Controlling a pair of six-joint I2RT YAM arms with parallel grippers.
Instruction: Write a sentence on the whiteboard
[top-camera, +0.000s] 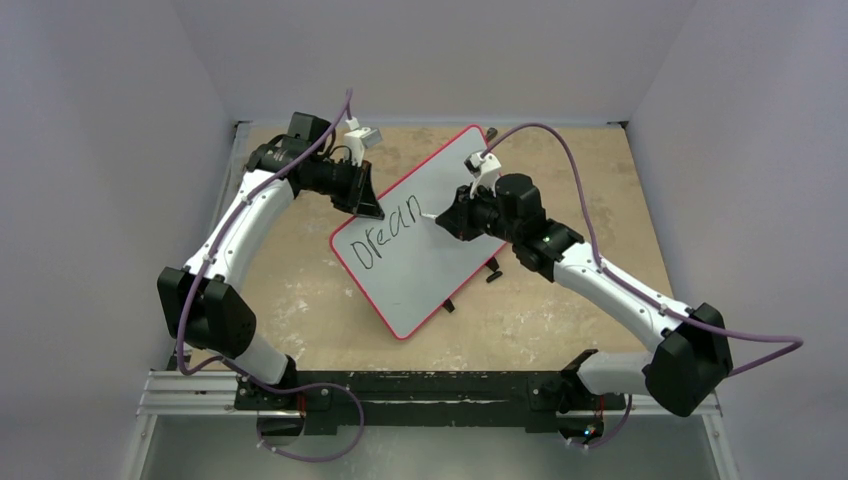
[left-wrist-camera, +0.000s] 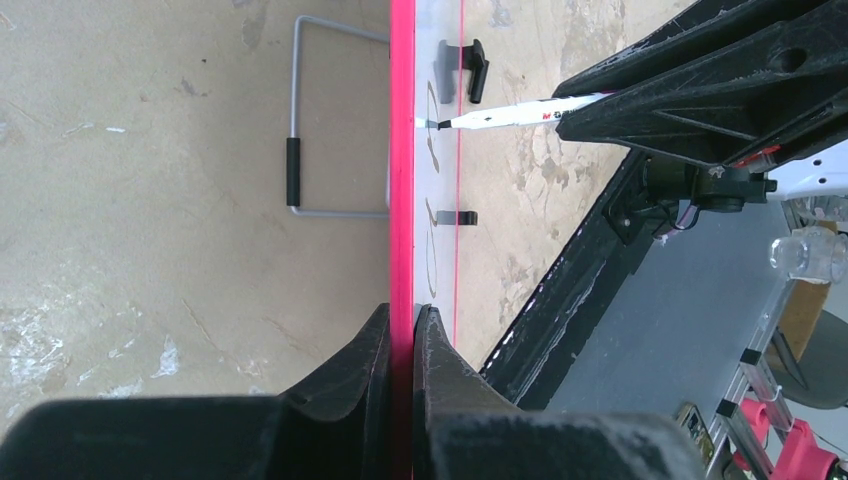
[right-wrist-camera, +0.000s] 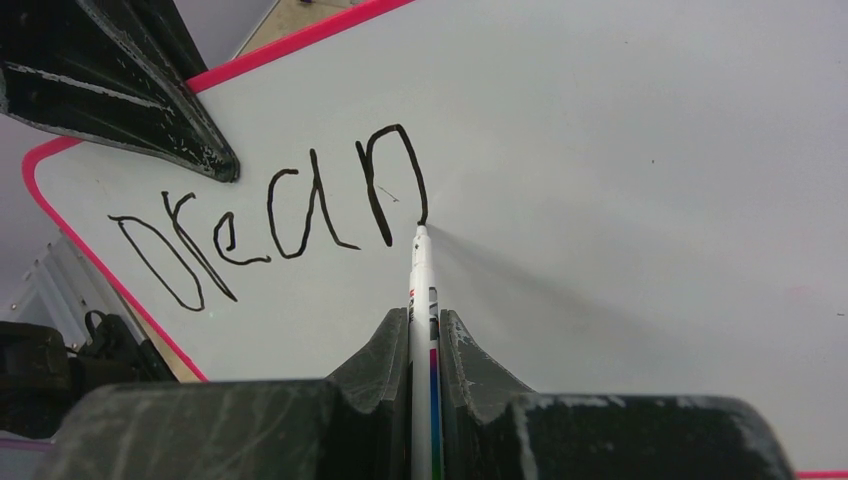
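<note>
You see a white whiteboard (top-camera: 420, 275) with a red rim and black lettering (top-camera: 393, 238) on it. The marker (right-wrist-camera: 421, 285) is white with a multicoloured stripe. The tan worktop (top-camera: 560, 310) is mottled with pale scuffs, and the cables (top-camera: 530, 126) are purple.

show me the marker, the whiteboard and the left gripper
marker (right-wrist-camera: 421, 275): right wrist view, white barrel just behind the tip
whiteboard (top-camera: 428, 272): top view, bare white face, lower half
left gripper (left-wrist-camera: 402, 312): left wrist view, midway between its fingertips
</note>
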